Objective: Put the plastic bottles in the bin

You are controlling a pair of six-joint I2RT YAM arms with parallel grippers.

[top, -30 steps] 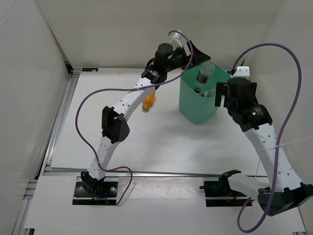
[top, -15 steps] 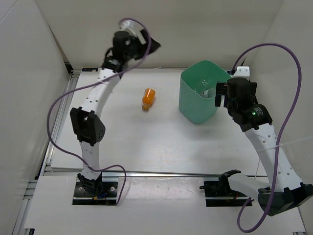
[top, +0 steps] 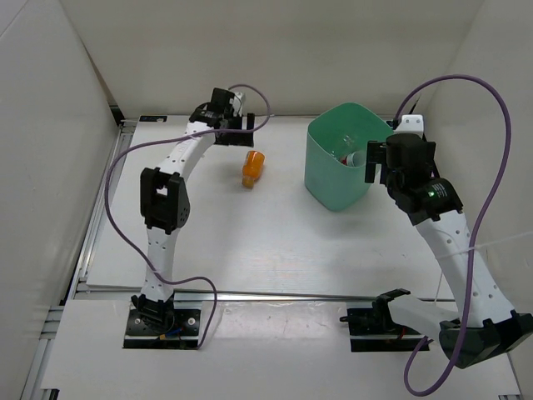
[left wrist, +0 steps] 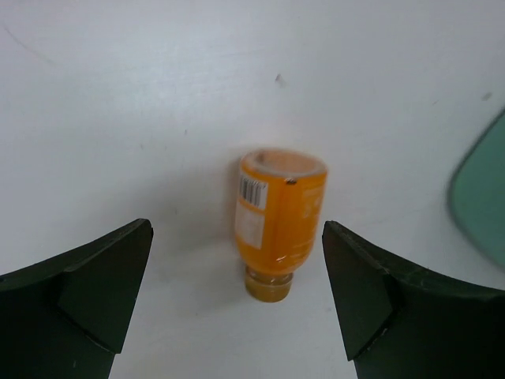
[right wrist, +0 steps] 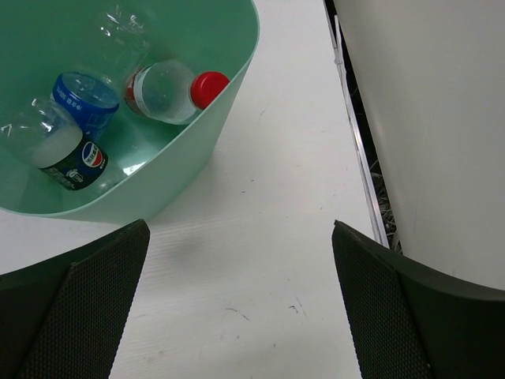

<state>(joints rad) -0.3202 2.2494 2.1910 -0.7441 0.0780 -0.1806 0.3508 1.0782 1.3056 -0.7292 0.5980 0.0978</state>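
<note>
Top external view: the orange bottle (top: 252, 167) lies on its side on the white surface (top: 250, 242), well apart from the mint-green bin (top: 333, 190) to its right. The left hand (top: 239, 125) hangs just beyond the bottle's far end with its fingers spread and nothing in it. The right hand (top: 367, 163) sits close against the bin's right wall, also spread and empty. Pale bottles show inside the bin, though this view does not separate them.

Left wrist view: the orange bottle lies lengthwise between the two dark fingers (left wrist: 87, 292), neck end towards the camera and barcode label on its left flank. Both fingers stand apart from it, and a sliver of the bin's rim shows at the right edge.

Right wrist view: three bottles lie in the bin – a red-capped bottle (right wrist: 170, 89), a blue-labelled bottle (right wrist: 84, 96) and a third bottle (right wrist: 61, 151) with a dark label. The wide-apart fingers (right wrist: 75, 316) frame bare surface beside the bin.

The orange bottle looks light and smooth, and being round it would probably roll if nudged. Its thin wall would likely give under hard pressure. The best hold seems to be across the labelled barrel at mid-length, not the narrow neck – the fingers already stand crosswise to it
</note>
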